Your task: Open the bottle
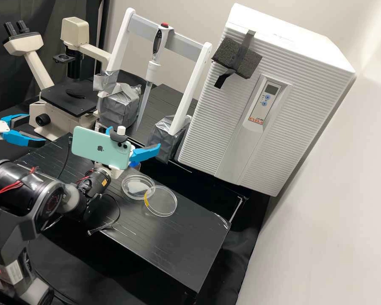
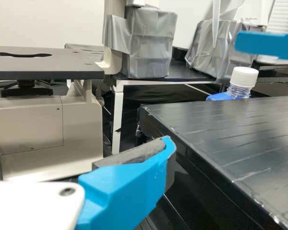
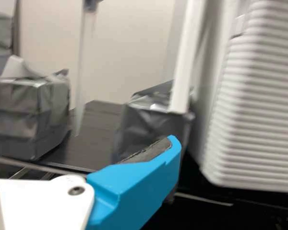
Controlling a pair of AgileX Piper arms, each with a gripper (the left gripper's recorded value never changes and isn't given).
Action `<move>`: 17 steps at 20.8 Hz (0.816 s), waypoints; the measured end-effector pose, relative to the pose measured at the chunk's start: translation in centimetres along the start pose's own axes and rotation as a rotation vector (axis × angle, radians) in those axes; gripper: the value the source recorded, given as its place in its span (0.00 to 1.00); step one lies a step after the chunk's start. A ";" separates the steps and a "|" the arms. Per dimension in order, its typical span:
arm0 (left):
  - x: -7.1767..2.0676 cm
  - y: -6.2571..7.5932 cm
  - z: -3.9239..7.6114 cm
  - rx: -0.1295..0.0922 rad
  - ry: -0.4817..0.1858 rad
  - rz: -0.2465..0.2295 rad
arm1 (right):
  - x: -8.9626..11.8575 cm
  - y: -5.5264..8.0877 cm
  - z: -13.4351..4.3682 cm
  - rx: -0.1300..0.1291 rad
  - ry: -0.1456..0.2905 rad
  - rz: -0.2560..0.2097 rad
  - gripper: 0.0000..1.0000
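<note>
Bottle (image 2: 242, 82) stands upright, long axis vertical, just beside right gripper (image 1: 133, 140), whose fingers are spread. Left gripper (image 1: 34, 129) also spread, well apart; right arm nearer.

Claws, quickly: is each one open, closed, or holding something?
Left claw: open, empty.
Right claw: open.

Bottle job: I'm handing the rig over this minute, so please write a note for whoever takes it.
Left gripper: jaws open, empty, beside the microscope.
Right gripper: jaws open, around or beside the bottle; contact unclear.
Bottle: upright, white cap on.
Done: none of the opening.
Left: steady the bottle, twist the cap off.
</note>
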 end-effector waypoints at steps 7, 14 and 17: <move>0.00 0.0 0.0 0.000 0.000 0.000 | 0.4 -2.1 0.6 -0.028 -0.025 -0.067 1.00; 0.00 0.0 0.0 0.000 0.000 0.000 | 1.0 -2.4 0.8 -0.037 -0.033 -0.072 1.00; 0.00 0.0 0.0 0.004 0.000 0.000 | 1.3 -2.4 0.8 -0.036 -0.031 -0.069 0.00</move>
